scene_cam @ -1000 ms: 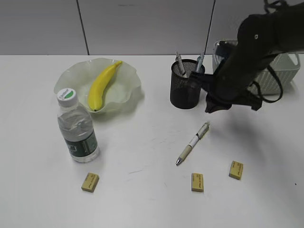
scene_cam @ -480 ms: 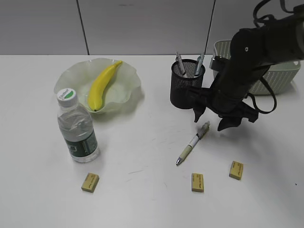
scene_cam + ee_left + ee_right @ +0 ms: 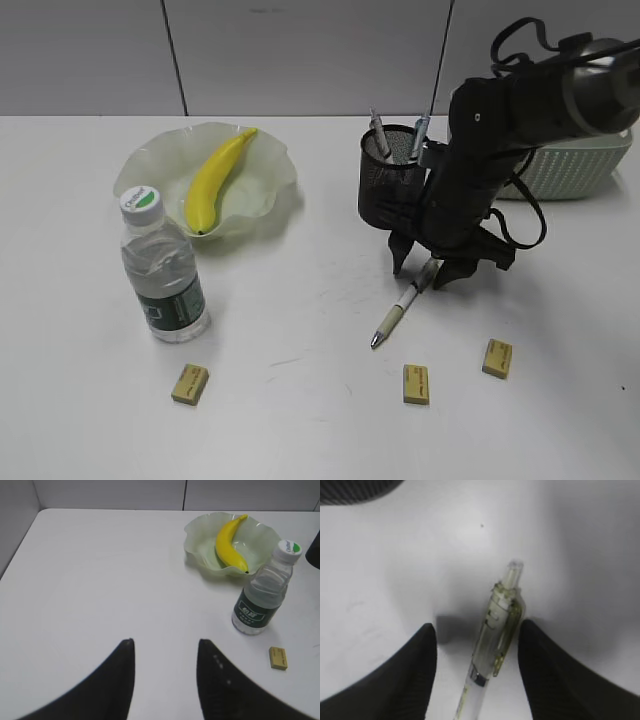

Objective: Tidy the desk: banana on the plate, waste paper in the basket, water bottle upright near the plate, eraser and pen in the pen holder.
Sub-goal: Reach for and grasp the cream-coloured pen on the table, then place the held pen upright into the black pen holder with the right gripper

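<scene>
A white pen (image 3: 405, 305) lies slanted on the desk (image 3: 300, 420). My right gripper (image 3: 428, 270) stands open over its upper end, one finger on each side. In the right wrist view the pen (image 3: 496, 630) lies between the jaws of the right gripper (image 3: 476, 626), close to the right-hand finger. The banana (image 3: 215, 180) rests on the plate (image 3: 140, 160). The water bottle (image 3: 165, 270) stands upright beside it. The pen holder (image 3: 388, 185) has two pens in it. Three erasers (image 3: 190, 383) (image 3: 416, 384) (image 3: 497, 358) lie near the front. My left gripper (image 3: 166, 642) hangs open over bare desk. The waste paper is out of view.
The basket (image 3: 585, 160) stands at the back right, behind my right arm. The left wrist view shows the plate (image 3: 197, 530), banana (image 3: 227, 545), bottle (image 3: 260, 600) and one eraser (image 3: 278, 658) to its right.
My right gripper has come down and to the left from beside the pen holder and has opened. It now straddles the pen's upper end. Nothing else has moved.
</scene>
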Action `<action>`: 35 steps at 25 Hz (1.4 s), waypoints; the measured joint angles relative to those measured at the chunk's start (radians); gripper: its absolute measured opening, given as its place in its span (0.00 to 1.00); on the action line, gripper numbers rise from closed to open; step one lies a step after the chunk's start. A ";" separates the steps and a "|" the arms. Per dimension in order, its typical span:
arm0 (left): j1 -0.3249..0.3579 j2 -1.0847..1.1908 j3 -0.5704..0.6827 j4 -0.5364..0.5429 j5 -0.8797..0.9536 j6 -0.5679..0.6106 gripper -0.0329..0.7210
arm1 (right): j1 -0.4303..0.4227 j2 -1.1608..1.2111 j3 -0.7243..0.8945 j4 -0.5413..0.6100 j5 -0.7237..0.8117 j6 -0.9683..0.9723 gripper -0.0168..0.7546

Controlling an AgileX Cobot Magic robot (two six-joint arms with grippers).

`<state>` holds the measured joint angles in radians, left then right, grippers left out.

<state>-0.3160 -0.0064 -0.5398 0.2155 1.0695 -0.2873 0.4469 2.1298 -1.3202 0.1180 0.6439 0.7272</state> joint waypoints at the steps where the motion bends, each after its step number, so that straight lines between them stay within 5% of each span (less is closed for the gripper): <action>1: 0.000 0.000 0.000 0.000 0.000 0.000 0.45 | 0.000 0.003 -0.004 0.000 0.010 0.000 0.55; 7: 0.000 0.000 0.000 0.000 0.000 0.000 0.45 | 0.000 0.007 -0.008 -0.016 0.031 0.000 0.20; 15: 0.000 0.000 0.000 0.000 0.000 0.000 0.45 | 0.000 -0.007 -0.006 -0.042 0.028 -0.002 0.21; 22: 0.000 0.000 0.000 0.000 0.000 0.000 0.45 | 0.000 -0.201 -0.002 -0.205 -0.006 0.018 0.21; 25: 0.000 0.000 0.000 0.000 0.000 0.000 0.45 | 0.000 -0.308 0.023 -0.351 -0.099 0.089 0.21; 31: 0.000 0.000 0.000 0.000 0.000 0.000 0.45 | -0.003 -0.415 0.050 -0.924 -0.604 0.186 0.21; 35: 0.000 0.000 0.000 0.000 0.000 0.000 0.45 | -0.002 -0.320 -0.006 -1.042 -0.735 0.165 0.21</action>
<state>-0.3160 -0.0064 -0.5398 0.2155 1.0695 -0.2873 0.4447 1.8101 -1.3264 -0.9243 -0.0906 0.8924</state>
